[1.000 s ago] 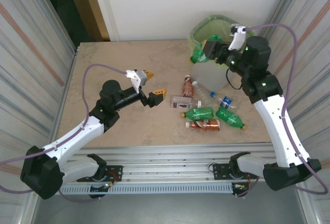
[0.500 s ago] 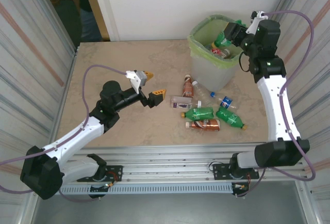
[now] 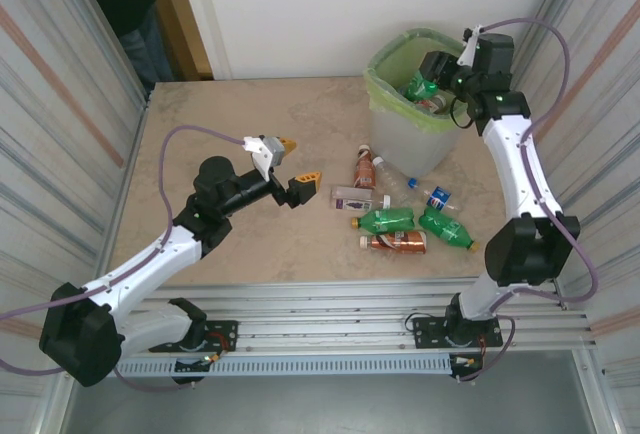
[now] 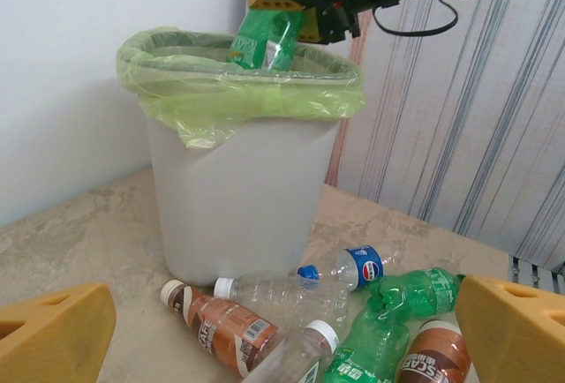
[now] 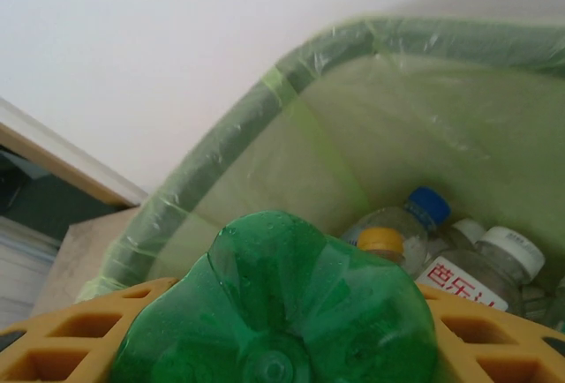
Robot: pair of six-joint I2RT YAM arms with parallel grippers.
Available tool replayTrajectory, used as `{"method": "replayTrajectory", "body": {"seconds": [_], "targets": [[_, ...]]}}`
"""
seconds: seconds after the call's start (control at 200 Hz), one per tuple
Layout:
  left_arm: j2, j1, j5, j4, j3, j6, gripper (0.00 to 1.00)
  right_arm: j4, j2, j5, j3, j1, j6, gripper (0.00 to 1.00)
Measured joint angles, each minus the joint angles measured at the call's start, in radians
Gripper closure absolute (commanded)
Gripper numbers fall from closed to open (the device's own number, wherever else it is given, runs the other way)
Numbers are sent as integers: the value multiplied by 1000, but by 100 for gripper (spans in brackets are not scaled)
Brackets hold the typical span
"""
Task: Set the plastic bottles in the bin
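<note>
The right gripper [image 3: 428, 78], clenched on a green plastic bottle [image 4: 265, 39], had swung above the bag-lined translucent bin [image 3: 398, 144], ready to drop; the left gripper [image 3: 300, 161] gaped.

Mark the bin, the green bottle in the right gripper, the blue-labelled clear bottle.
bin [image 4: 238, 198], left wrist view, front wall.
green bottle [image 4: 265, 39], left wrist view, body above rim.
blue-labelled clear bottle [image 4: 363, 265], left wrist view, label.
</note>
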Motion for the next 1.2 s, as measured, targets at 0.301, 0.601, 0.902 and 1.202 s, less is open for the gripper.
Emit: {"method": "replayTrajectory", "body": {"seconds": [0.301,0.601,0.902,1.202], "targets": [[30,0,-10,-4,0,0,1,-55,136,-70,95,0,2,41],[53,0,-19,-33,8,0,1,-154,203,-82,235,0,-10,18],[107,-3,-23,-56,35,1,1,-216,182,-81,293,0,-35,14],[166,-85,-55,-138,91,88,1,-303,56,8,283,1,-68,1]]}}
